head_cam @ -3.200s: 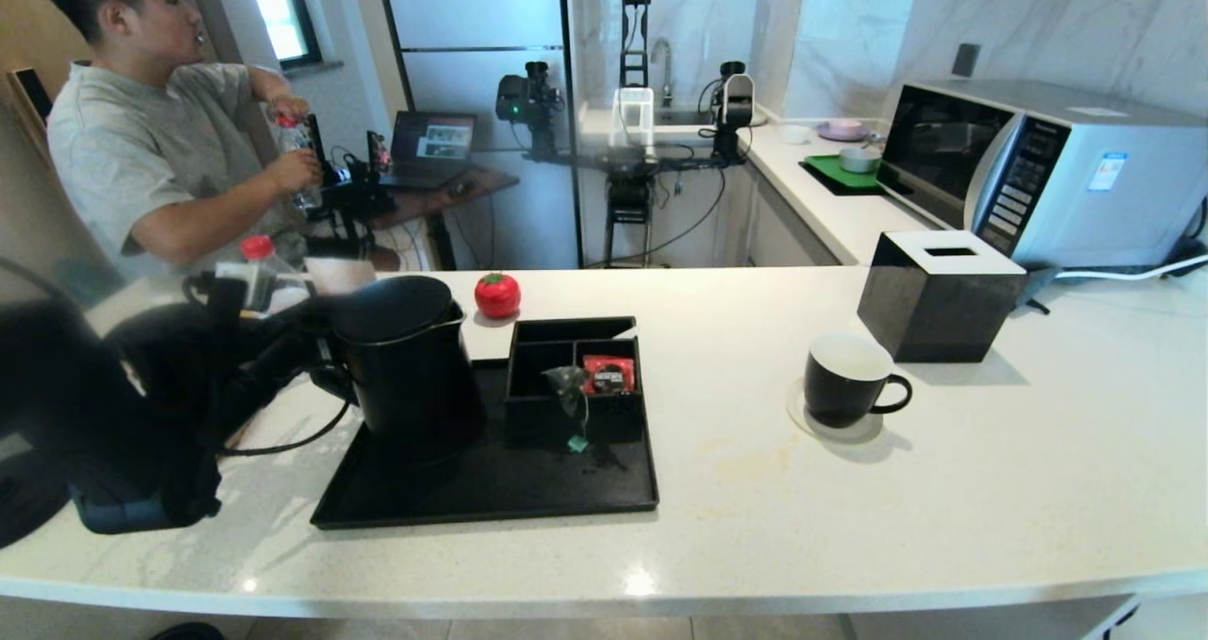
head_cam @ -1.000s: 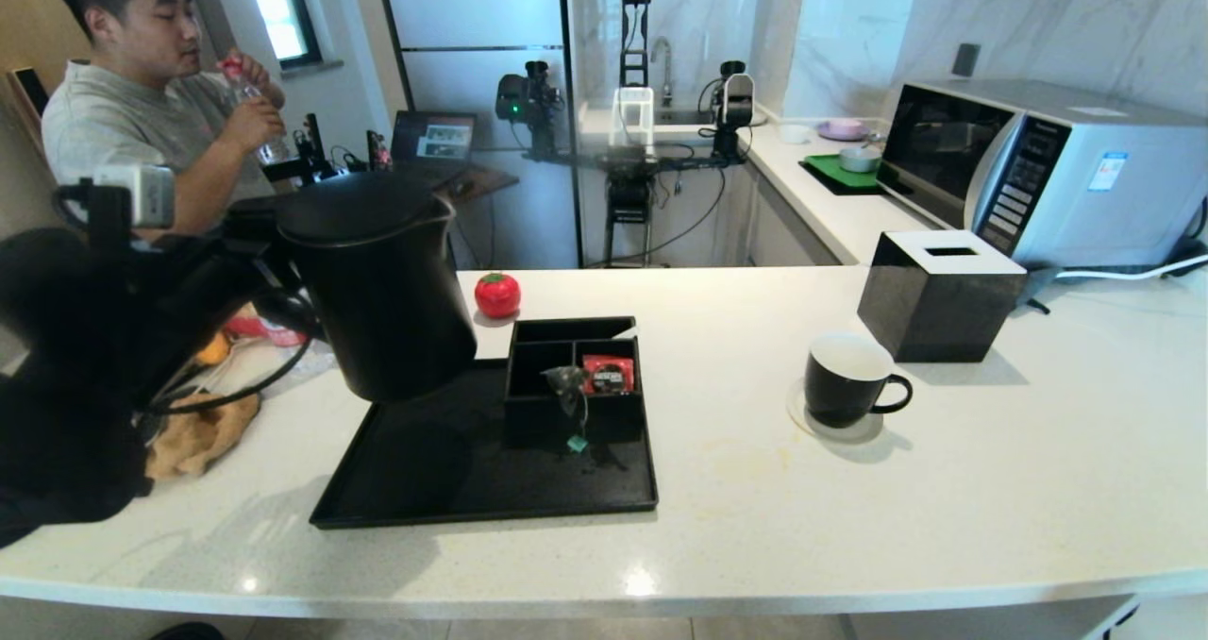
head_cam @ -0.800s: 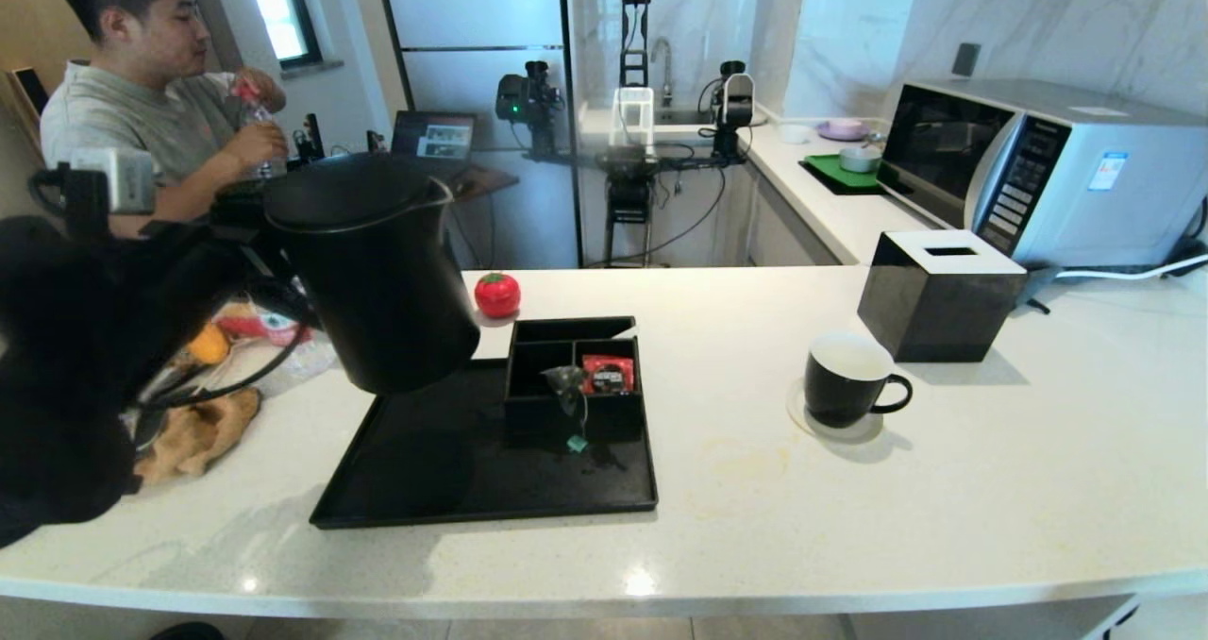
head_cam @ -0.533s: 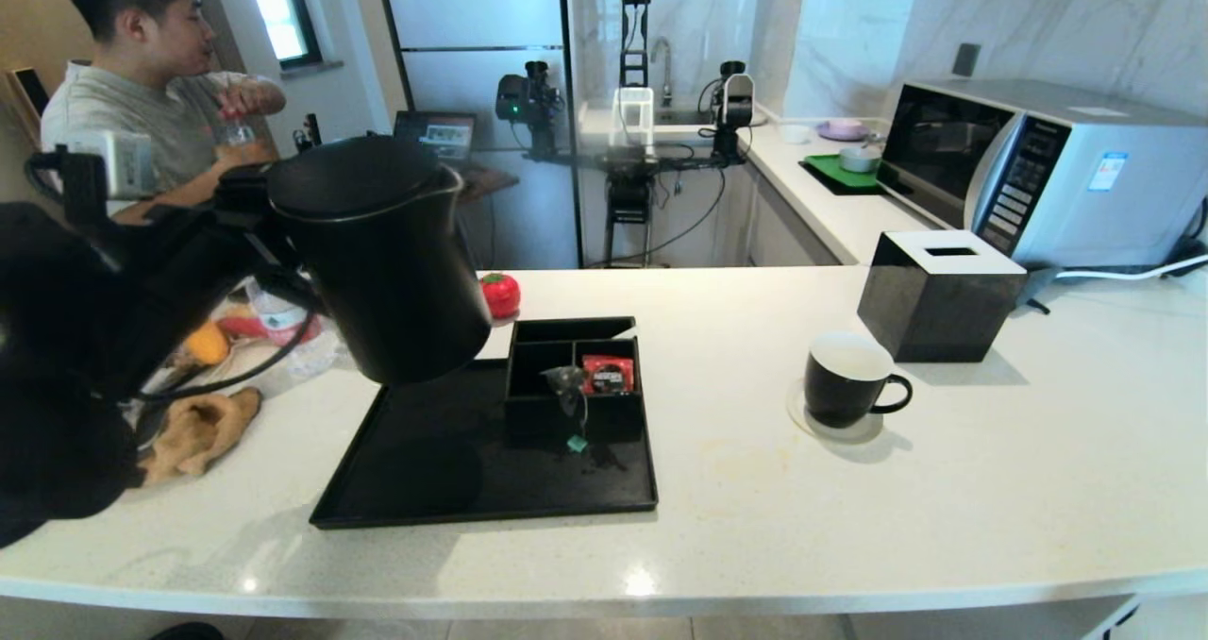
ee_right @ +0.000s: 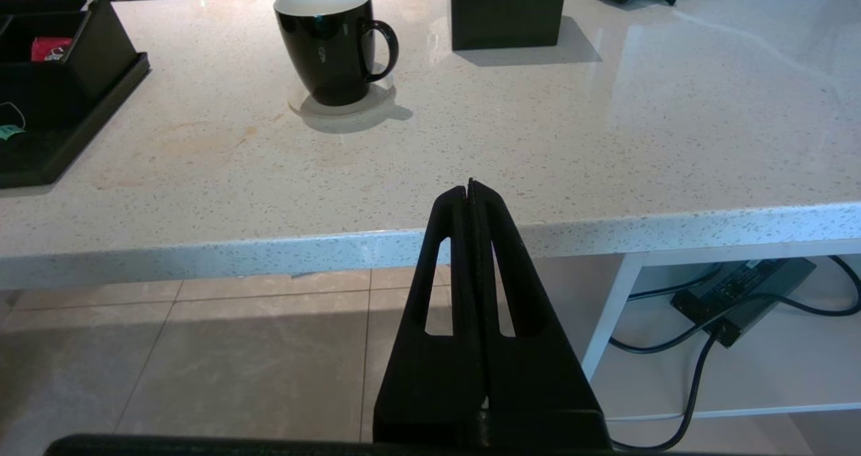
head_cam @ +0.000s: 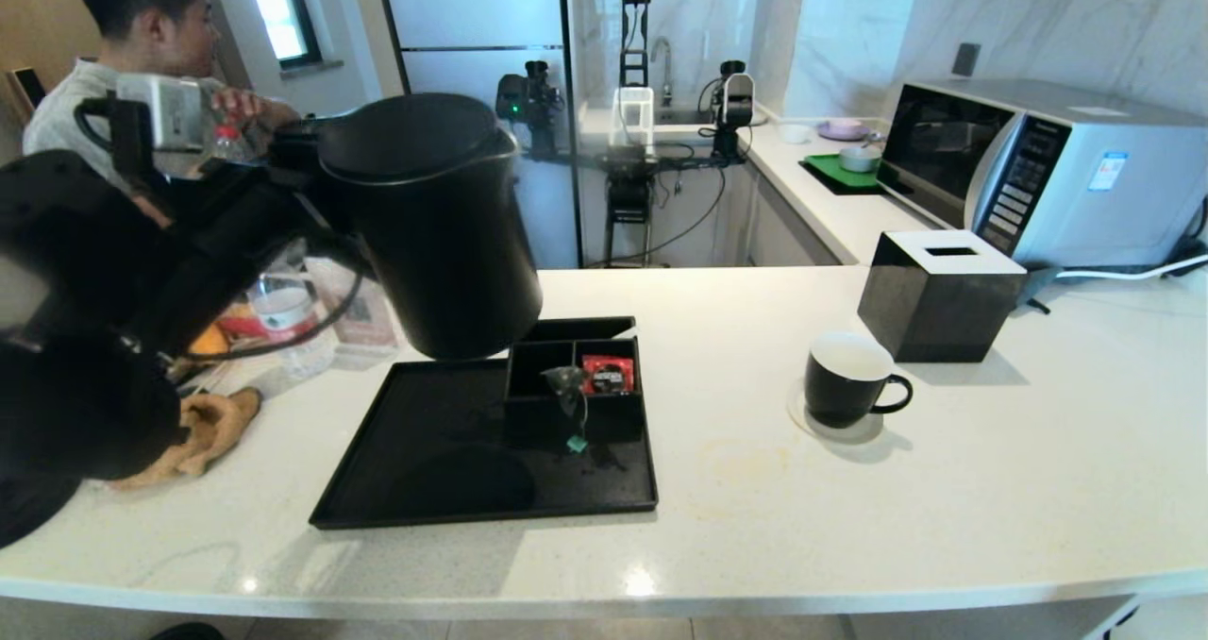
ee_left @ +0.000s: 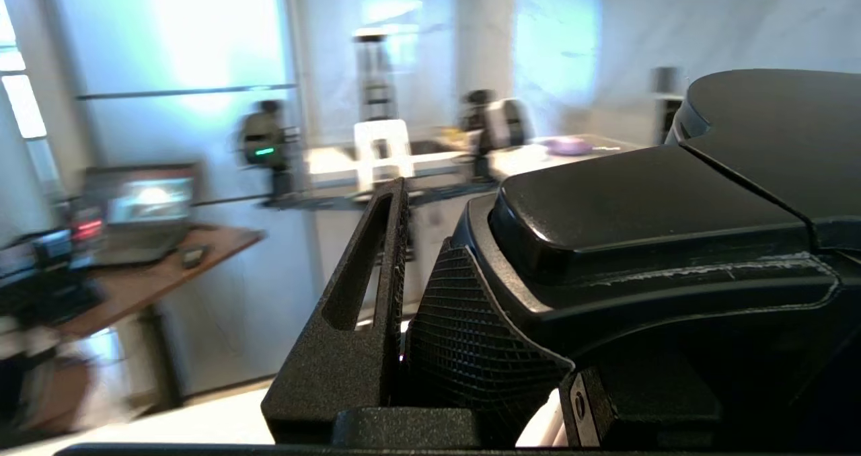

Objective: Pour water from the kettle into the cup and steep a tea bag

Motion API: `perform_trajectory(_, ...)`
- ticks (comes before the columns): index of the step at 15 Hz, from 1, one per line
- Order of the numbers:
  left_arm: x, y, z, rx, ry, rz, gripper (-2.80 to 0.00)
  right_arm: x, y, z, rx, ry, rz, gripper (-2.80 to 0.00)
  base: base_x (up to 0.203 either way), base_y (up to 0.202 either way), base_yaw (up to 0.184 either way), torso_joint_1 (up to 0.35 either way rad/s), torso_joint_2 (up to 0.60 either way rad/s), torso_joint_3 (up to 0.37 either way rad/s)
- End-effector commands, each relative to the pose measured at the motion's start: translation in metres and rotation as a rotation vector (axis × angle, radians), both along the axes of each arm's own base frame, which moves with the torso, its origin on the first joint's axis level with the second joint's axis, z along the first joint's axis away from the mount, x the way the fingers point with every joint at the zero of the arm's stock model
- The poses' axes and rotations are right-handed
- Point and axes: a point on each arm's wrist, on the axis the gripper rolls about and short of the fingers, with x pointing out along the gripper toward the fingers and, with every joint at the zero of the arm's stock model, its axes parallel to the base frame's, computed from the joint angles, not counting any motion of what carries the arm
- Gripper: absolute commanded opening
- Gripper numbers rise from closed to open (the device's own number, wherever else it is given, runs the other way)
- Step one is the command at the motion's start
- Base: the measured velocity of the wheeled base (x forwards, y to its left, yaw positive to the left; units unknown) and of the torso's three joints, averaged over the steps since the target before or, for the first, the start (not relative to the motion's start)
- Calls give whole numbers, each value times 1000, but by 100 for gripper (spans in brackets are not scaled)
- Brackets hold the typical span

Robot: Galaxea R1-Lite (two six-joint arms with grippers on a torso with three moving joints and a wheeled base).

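White speckled stone tops the bench (head_cam: 849,489) in the head view. My left hand (head_cam: 283,163) holds the kettle (head_cam: 434,225) in the air by its handle, over the far edge of the black tray (head_cam: 425,470). On that tray the tea bag (head_cam: 569,380) hangs at the front of the organiser (head_cam: 576,376). Right of the tray stands the cup (head_cam: 845,378), near the tissue box (head_cam: 934,291).

From my left wrist, my fingers (ee_left: 356,308) are clamped on the kettle's handle (ee_left: 639,241).

From my right wrist, my right hand (ee_right: 471,194) is pressed together, empty, off the bench's near edge; the cup (ee_right: 329,39) stands beyond it.
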Motion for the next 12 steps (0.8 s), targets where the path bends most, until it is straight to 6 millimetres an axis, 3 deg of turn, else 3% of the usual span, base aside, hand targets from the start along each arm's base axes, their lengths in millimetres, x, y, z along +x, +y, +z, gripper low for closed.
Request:
perform_trajectory(1,1,-10,6,0,-16,-34,-280,0,0,0,0,1,0,-280,0,0,0,0,0,0)
perform_trajectory(6,7,-56,9,53,30,-147,-280,0,0,0,0,1,0,-280,0,0,0,0,0,0)
perform_trajectory(12,38,-111,13,116,27,-232,-280,0,0,0,0,1,0,-280,0,0,0,0,0,0)
